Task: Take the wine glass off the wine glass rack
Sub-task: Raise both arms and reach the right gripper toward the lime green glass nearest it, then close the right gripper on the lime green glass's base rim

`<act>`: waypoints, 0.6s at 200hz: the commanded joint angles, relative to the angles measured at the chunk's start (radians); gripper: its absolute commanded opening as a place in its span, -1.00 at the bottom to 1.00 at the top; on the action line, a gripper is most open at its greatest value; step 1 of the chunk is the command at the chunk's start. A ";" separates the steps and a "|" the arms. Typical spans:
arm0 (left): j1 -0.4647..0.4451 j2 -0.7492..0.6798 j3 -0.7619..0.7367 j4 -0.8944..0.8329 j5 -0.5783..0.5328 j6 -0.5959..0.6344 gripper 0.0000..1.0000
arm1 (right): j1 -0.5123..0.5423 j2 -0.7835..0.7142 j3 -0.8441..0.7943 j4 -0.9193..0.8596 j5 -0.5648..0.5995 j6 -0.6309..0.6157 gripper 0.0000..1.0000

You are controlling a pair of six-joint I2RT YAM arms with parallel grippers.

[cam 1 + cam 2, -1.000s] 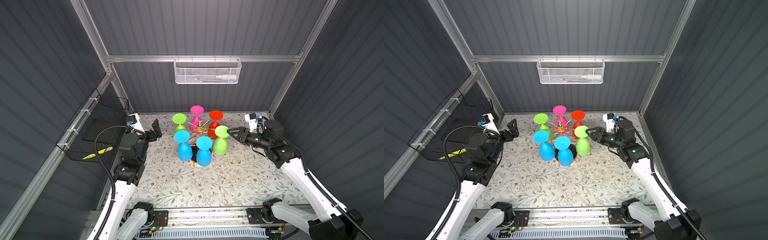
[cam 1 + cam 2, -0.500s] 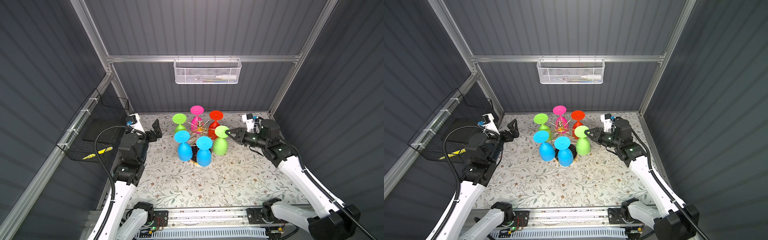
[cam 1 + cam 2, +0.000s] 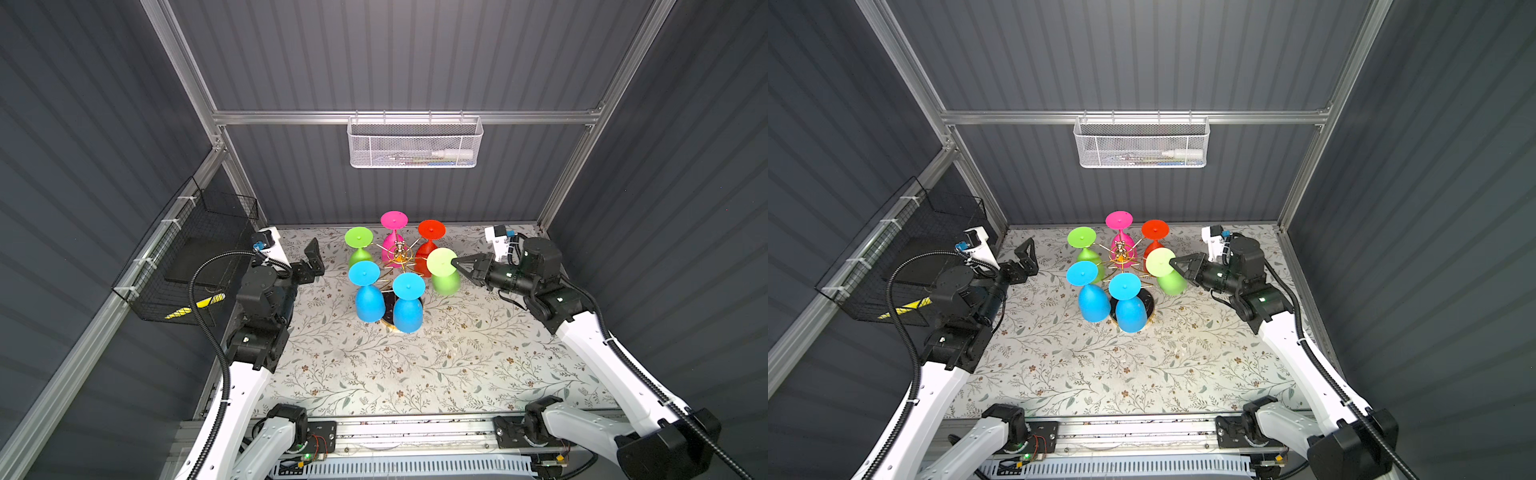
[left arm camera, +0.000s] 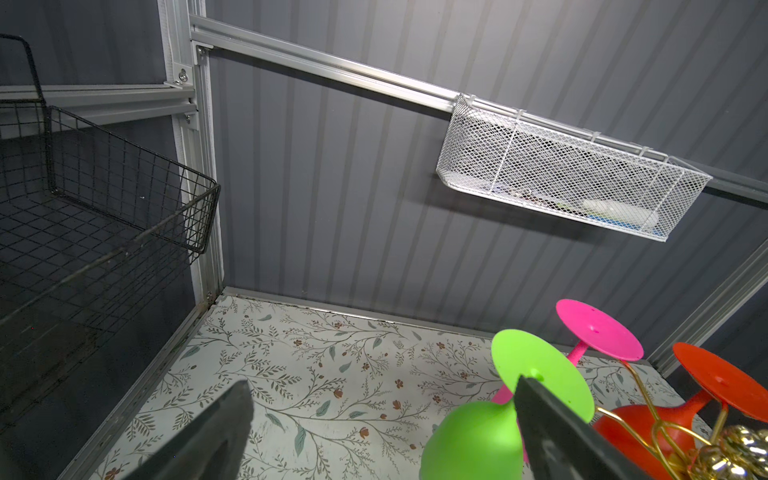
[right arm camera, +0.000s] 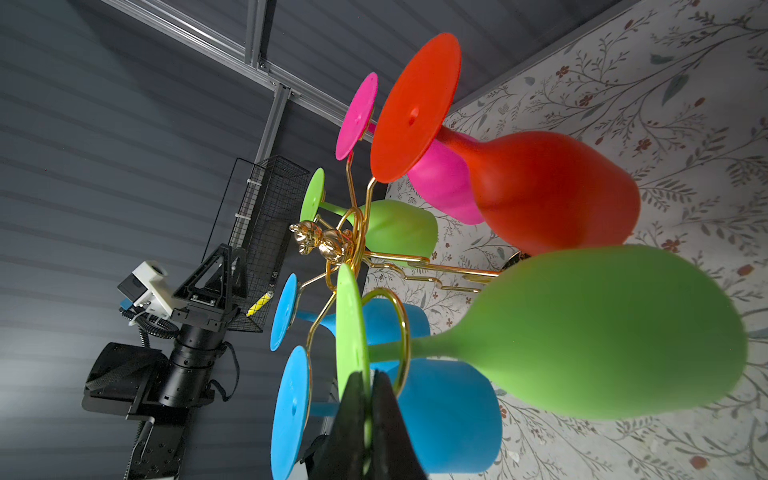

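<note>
Pinching the foot of the green glass (image 3: 446, 281): the right fingers (image 5: 353, 419) are closed on the edge of the disc, one on each face, as the right wrist view shows plainly. The glass hangs bowl-down on the right side of the rack (image 3: 399, 253), its stem inside a gold wire loop, not yet off. The right arm reaches in from the right, level with the foot in both top views. The rack stands mid-worktop (image 3: 415, 365), toward the far wall. Five more glasses hang on it: pink glass (image 3: 393, 219) far, red glass (image 3: 431, 229) far right, second green glass (image 3: 358, 237) far left, and blue glasses (image 3: 364, 272) on the near side, side by side. The red glass hangs just beside the held one. The left fingers (image 3: 312, 249) are spread wide and grip nothing, left of the rack and apart from it. In the left wrist view, the second green glass shows behind one fingertip.
</note>
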 commanded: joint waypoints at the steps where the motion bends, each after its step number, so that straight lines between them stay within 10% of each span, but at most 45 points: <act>1: -0.003 -0.020 0.034 -0.013 0.018 -0.006 0.99 | 0.005 -0.001 0.021 0.042 -0.035 0.043 -1.00; 120: -0.004 -0.045 0.044 -0.012 0.026 -0.030 1.00 | 0.012 -0.001 0.027 0.086 -0.084 0.190 -1.00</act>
